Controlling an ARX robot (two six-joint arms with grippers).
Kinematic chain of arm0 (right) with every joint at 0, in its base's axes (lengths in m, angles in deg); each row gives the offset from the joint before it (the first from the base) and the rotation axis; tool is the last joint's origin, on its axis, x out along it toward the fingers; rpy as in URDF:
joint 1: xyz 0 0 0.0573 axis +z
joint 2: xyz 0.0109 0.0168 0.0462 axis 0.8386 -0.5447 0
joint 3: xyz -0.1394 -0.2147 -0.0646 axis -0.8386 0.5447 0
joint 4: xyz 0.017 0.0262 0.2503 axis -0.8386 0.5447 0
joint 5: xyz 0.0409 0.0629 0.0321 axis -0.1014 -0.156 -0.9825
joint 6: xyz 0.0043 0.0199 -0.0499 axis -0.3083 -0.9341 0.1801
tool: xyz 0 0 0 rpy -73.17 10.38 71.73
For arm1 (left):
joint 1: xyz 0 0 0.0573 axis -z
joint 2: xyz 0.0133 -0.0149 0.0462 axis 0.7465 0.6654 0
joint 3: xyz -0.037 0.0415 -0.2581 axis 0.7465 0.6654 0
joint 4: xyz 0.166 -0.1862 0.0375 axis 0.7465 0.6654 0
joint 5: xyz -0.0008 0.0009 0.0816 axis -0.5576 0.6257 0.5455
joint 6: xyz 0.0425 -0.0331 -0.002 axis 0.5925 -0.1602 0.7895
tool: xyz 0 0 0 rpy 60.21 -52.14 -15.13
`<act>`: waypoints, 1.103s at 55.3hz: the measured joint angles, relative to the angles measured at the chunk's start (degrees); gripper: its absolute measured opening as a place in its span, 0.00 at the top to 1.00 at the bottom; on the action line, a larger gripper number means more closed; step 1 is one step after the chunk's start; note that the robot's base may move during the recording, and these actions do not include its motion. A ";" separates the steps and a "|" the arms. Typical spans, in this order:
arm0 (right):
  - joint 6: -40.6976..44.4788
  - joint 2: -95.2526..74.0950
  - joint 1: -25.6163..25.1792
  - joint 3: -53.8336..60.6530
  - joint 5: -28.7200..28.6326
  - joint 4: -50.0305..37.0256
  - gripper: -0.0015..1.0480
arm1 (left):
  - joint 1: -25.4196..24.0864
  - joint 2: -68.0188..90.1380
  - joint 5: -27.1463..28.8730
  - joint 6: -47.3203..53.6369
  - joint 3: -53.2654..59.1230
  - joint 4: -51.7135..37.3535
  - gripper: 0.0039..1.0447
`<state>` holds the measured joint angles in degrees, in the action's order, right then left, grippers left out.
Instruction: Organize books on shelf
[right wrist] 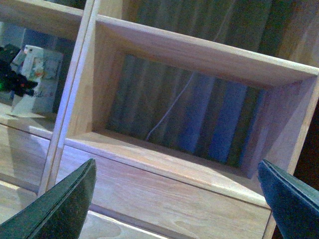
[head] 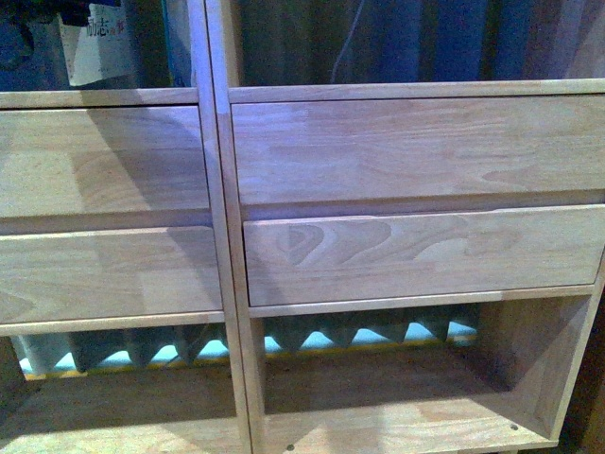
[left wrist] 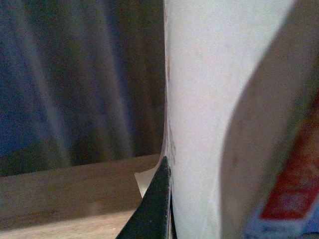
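The book (left wrist: 214, 99) fills the right of the left wrist view: a whitish cover, bent, with a red mark (left wrist: 294, 184) at its spine end. My left gripper (left wrist: 179, 209) is shut on the book. One dark finger (left wrist: 154, 209) presses its cover and the other is hidden behind it. The right wrist view shows the book (right wrist: 35, 74) upright in the shelf's upper left cubby, with a dark arm beside it. My right gripper (right wrist: 177, 199) stands open and holds nothing, in front of the upper right cubby (right wrist: 189, 114). The light-wood shelf (head: 219, 236) fills the front view.
Plain drawer fronts (head: 416, 151) span the middle, with open cubbies (head: 397, 388) below. A dark striped curtain (right wrist: 219, 119) shows through the open backs, and a white cable (right wrist: 169, 109) hangs there. A wooden board (left wrist: 65, 189) lies under the book.
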<state>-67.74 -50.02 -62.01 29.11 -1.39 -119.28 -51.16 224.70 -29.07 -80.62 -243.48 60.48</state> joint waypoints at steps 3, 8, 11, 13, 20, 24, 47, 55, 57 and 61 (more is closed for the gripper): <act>-0.70 0.52 0.74 0.28 0.68 0.24 0.07 | -0.02 0.98 -0.02 0.00 -1.38 0.39 0.94; -1.18 1.49 2.43 0.74 2.43 0.46 0.07 | 0.00 2.40 -0.72 0.00 -3.54 0.50 0.94; -1.51 1.86 3.19 1.09 3.02 0.52 0.07 | 0.07 2.54 -0.76 0.02 -3.85 0.50 0.94; -1.60 2.03 3.74 1.25 3.48 0.57 0.07 | 0.15 2.60 -0.85 -0.04 -4.07 0.50 0.94; -1.95 2.19 5.25 1.81 4.76 0.55 0.07 | 0.44 2.75 -0.79 -0.04 -4.48 0.39 0.94; -2.10 2.19 5.35 2.03 4.79 0.55 0.07 | 0.66 2.91 -0.61 -0.02 -4.55 0.09 0.94; -4.79 4.31 5.33 -2.03 12.57 17.57 0.17 | 1.57 4.37 1.40 0.22 -4.83 -1.11 0.94; -6.80 8.37 5.01 -0.17 15.89 35.80 0.36 | 1.77 4.68 2.08 0.55 -4.87 -1.42 0.94; -6.95 9.03 5.01 1.40 15.85 36.22 0.41 | 1.81 4.81 2.25 0.57 -4.92 -1.53 0.94; -7.28 10.54 5.03 4.46 15.80 35.71 0.53 | 2.36 5.20 2.64 0.63 -5.20 -1.88 0.94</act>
<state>-75.02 -39.48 -56.98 33.57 14.41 -83.57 -48.80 229.90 -26.42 -79.98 -248.68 58.60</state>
